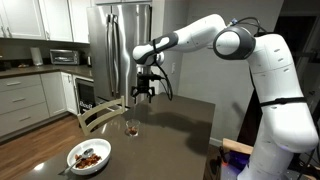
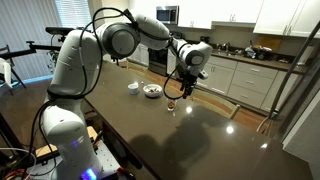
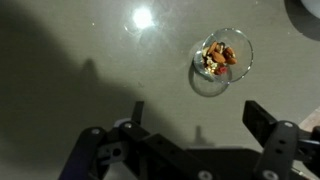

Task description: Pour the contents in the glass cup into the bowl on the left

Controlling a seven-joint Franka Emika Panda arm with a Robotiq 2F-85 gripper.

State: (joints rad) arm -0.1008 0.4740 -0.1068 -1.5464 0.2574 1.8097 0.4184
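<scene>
The glass cup (image 1: 130,127) (image 2: 171,104) stands upright on the dark table (image 1: 180,135). In the wrist view the glass cup (image 3: 221,58) holds the contents (image 3: 220,55), reddish-brown bits with a few pale ones. My gripper (image 1: 143,97) (image 2: 180,92) hangs open a little above the cup and touches nothing. In the wrist view the gripper (image 3: 198,120) has nothing between its fingers (image 3: 262,120), and the cup lies just beyond them, slightly right. The white bowl (image 1: 76,163) (image 2: 152,96) sits near a table edge, with food in it and a utensil handle sticking out.
A small white cup (image 2: 133,88) stands beside the bowl. A wooden chair (image 1: 100,112) is pushed up to the table edge near the glass, and another chair (image 2: 250,105) shows at the table's side. A steel fridge (image 1: 125,45) and kitchen cabinets stand behind.
</scene>
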